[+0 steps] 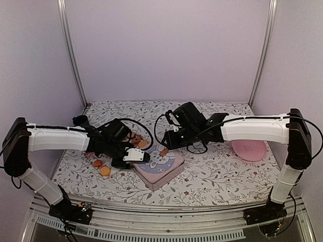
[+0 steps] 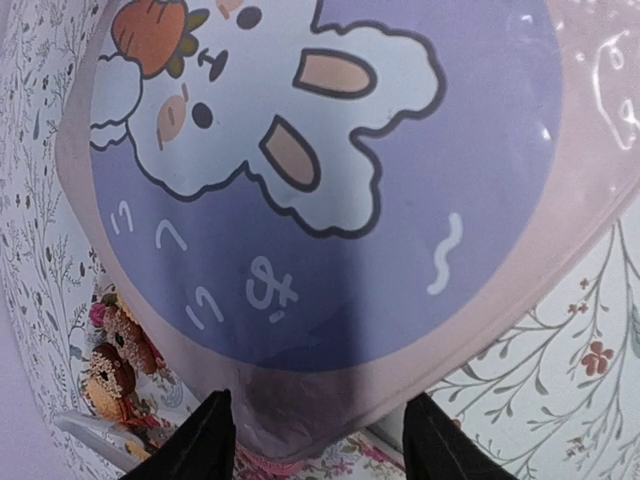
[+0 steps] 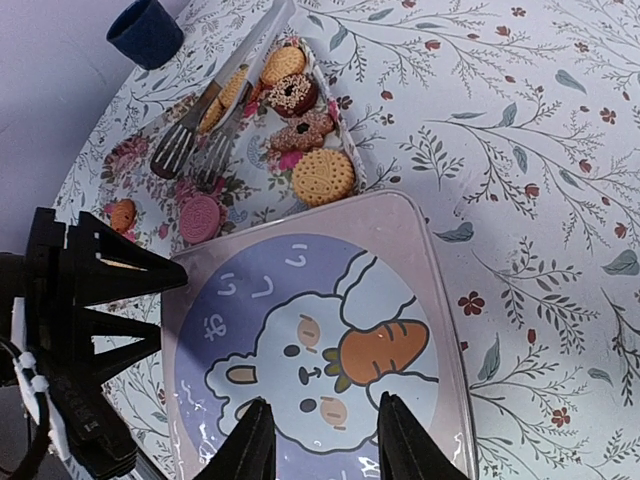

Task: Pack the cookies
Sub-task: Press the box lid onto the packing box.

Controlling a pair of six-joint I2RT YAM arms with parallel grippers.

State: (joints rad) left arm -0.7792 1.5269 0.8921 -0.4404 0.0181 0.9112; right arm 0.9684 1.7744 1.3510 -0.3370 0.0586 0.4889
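Left hand (image 2: 318, 398) straddles the lidded tin (image 3: 300, 330)'s corner, grip unclear; right hand (image 3: 323, 398) hovers parted above; cookies (image 3: 322, 175), forks (image 3: 190, 135) lie just beside.

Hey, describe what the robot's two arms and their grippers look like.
Both the left arm and right arm have white shells with black joints, and thin black cables loop near the wrists. The left gripper and right gripper each end in two black tapered fingers.
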